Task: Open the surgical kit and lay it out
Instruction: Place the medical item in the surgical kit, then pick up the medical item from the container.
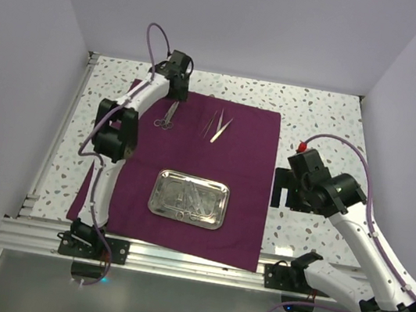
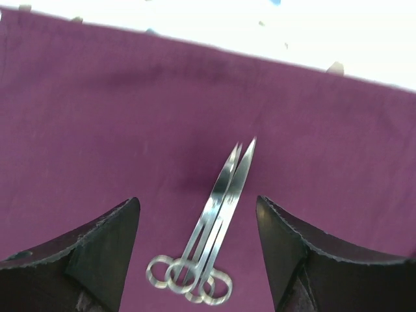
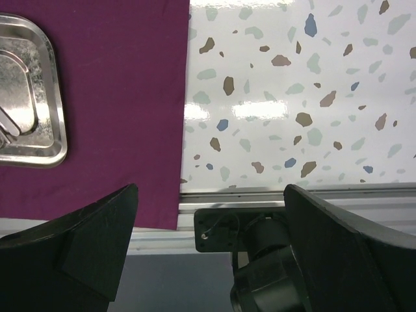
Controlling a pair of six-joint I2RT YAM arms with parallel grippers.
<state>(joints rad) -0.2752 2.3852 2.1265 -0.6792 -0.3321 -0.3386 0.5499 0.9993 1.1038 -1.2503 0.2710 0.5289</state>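
Observation:
The purple cloth wrap (image 1: 191, 161) lies spread flat on the table. The steel tray (image 1: 188, 198) sits on its near middle and holds several thin instruments. Two ring-handled instruments (image 1: 168, 115) lie together on the cloth at the far left; they also show in the left wrist view (image 2: 214, 227). Tweezers (image 1: 217, 126) lie to their right. My left gripper (image 1: 176, 88) is open and empty, above the ring-handled pair, which lies between its fingers (image 2: 110, 247). My right gripper (image 1: 280, 188) is open and empty, off the cloth's right edge. The tray's corner shows in the right wrist view (image 3: 29, 97).
The speckled table (image 1: 323, 127) is bare to the right of the cloth. An aluminium rail (image 1: 191, 260) runs along the near edge with both arm bases bolted to it. White walls enclose the left, back and right sides.

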